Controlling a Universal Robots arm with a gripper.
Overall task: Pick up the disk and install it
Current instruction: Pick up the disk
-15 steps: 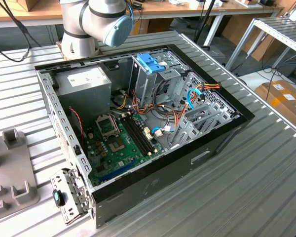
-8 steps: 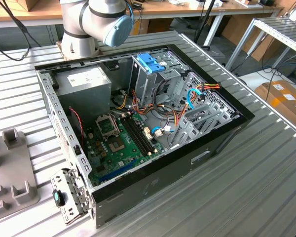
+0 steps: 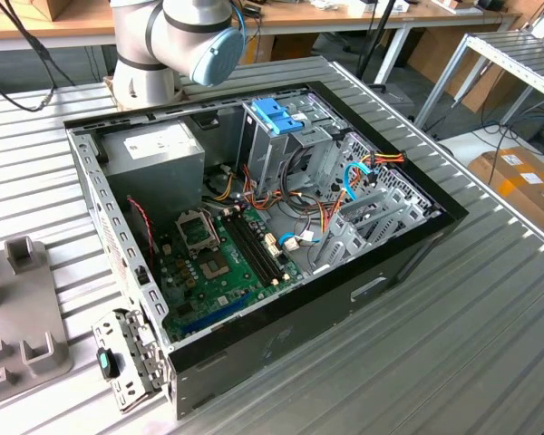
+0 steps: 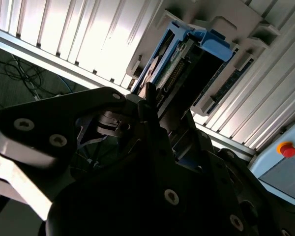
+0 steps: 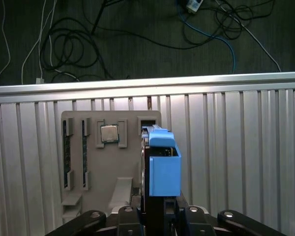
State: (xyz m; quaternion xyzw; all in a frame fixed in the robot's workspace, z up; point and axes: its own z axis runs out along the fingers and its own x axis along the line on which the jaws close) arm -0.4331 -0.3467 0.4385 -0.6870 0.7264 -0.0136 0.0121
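Note:
The disk is held in my gripper above a grey holder block, its blue side rail toward the camera in the first wrist view. In the second wrist view the disk shows its blue rails and dark connector edge, held above the holder's brackets. My gripper is closed on the disk's near end; in the second wrist view the gripper reaches to the disk's edge. The open computer case lies on the ribbed table, with a grey drive cage topped by a blue latch.
The holder block carries a processor chip and memory sticks. Part of the holder block is at the exterior view's left. The table edge runs beyond the holder block, with cables on the floor. A red stop button sits nearby.

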